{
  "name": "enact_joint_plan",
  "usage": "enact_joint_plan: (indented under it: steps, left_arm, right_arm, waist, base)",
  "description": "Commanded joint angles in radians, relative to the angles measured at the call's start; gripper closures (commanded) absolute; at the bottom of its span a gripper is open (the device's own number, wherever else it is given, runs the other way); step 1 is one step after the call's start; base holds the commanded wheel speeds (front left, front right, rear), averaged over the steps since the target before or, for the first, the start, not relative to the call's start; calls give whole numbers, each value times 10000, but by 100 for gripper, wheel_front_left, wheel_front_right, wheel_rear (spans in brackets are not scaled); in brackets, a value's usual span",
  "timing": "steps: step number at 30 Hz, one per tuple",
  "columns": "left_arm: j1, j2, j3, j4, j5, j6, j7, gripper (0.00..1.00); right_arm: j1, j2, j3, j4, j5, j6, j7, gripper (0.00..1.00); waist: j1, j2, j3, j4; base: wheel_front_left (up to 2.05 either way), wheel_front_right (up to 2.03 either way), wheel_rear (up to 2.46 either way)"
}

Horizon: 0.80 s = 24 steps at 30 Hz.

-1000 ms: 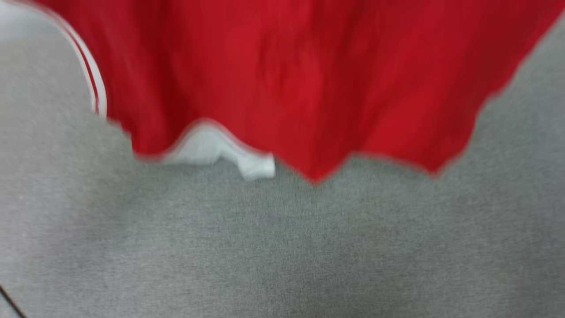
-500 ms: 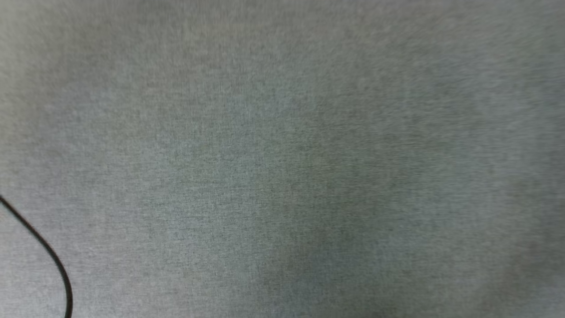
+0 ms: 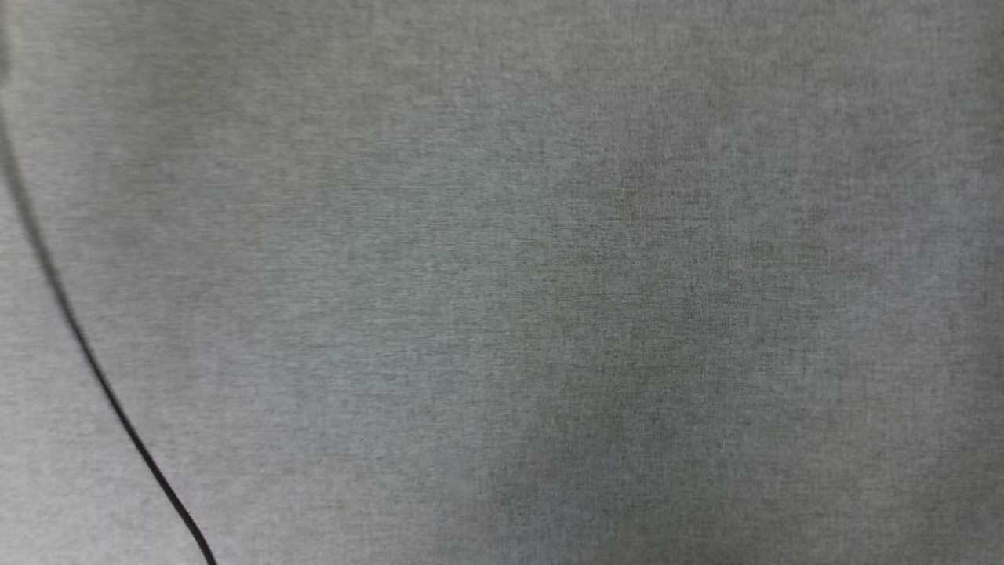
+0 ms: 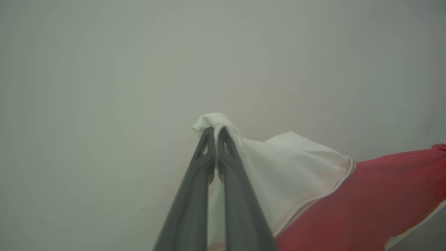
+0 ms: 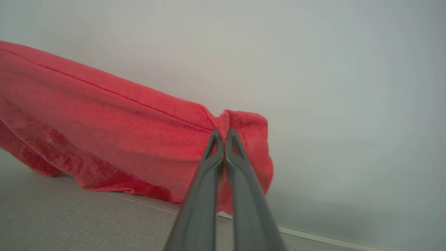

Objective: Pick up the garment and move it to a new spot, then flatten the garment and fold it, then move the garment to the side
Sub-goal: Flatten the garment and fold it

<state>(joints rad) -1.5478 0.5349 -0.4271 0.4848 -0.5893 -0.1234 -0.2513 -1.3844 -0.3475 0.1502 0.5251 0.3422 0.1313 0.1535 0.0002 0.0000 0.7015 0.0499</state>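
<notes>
Your head camera looked down, close over the grey woven cloth surface (image 3: 596,235) crossed by a thin black cable (image 3: 102,382), while your wrist cameras faced along the dark-fingered left gripper (image 4: 214,130) and right gripper (image 5: 223,132) toward a pale wall (image 4: 104,69), sharing the red, white-sleeved jersey garment (image 4: 366,205) (image 5: 104,122).

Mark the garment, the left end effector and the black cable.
garment (image 5: 104,122): right wrist view, red body fabric.
left end effector (image 4: 215,131): left wrist view, between its fingertips.
black cable (image 3: 104,384): head view, middle of its run.
</notes>
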Motion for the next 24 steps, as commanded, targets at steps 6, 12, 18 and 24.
enact_joint_plan:
  steps: [6, 12, 18, 24]
  left_arm:
    - [2914, -485, -102, -811, 12, 76, -149, 100]
    - [6176, -721, 107, -1939, 91, 272, -146, 100]
    - [9213, -653, -260, -2482, 192, 329, -139, 100]
    - [11712, -492, -598, -3214, -363, 529, 176, 100]
  right_arm:
    - [1826, -421, 869, 228, 352, -11, -532, 100]
    - [3841, -822, 1693, 199, 973, -11, -823, 100]
    - [5905, -1145, 2219, 54, 1970, -9, -806, 100]
    - [7711, -1425, 2471, -252, 3045, -9, -634, 100]
  waist:
    - [-2, 0, -966, 261]
    - [-2, 0, -2105, 325]
    - [-2, 0, -3285, 390]
    - [-2, 0, -4276, 439]
  base:
    - [0, 0, 0]
    - [0, 0, 0]
    - [0, 0, 0]
    - [0, 0, 0]
